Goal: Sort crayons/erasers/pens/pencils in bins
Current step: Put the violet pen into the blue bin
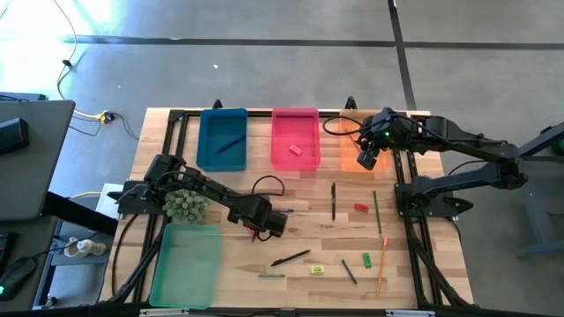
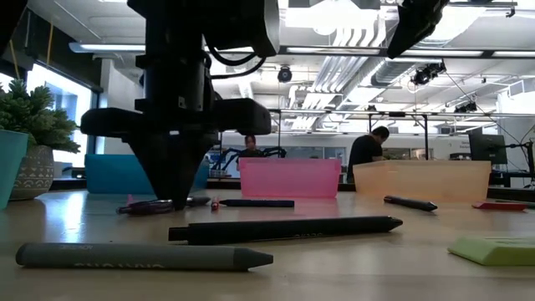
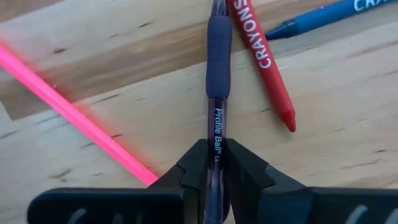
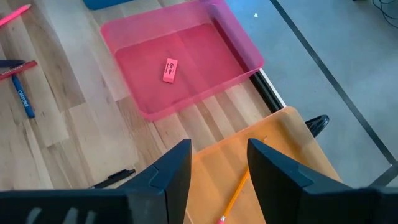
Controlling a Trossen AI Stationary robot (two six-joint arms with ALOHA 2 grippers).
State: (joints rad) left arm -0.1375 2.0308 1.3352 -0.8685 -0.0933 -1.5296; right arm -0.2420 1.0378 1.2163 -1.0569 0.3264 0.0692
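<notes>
Near the table's middle, just right of the little potted plant [image 1: 185, 205], my left gripper [image 1: 267, 224] is down on the wood with its fingers [image 3: 244, 171] pinching a clear-barrelled ballpoint pen [image 3: 217, 93] with a purple grip. The barrel sits centred between the pads, which is what I want. A red crayon [image 3: 268, 59] lies just beside the pen, a blue crayon [image 3: 323, 15] beyond it, and a pink stick [image 3: 74, 115] runs off to the other side. I judge that I should lift straight up before swinging anywhere, so the pen does not drag the red crayon along. The blue bin [image 1: 222, 139] already holds one blue stick, so I take it as the pen's likely home; I should carry low and level, then release inside its walls. The pink bin [image 4: 180, 65] holds one pink eraser [image 4: 169, 70]. Farther right, my right gripper [image 4: 219, 163] hovers over the orange bin [image 4: 273, 180] with jaws spread and empty, an orange pencil [image 4: 235, 198] lying below.
</notes>
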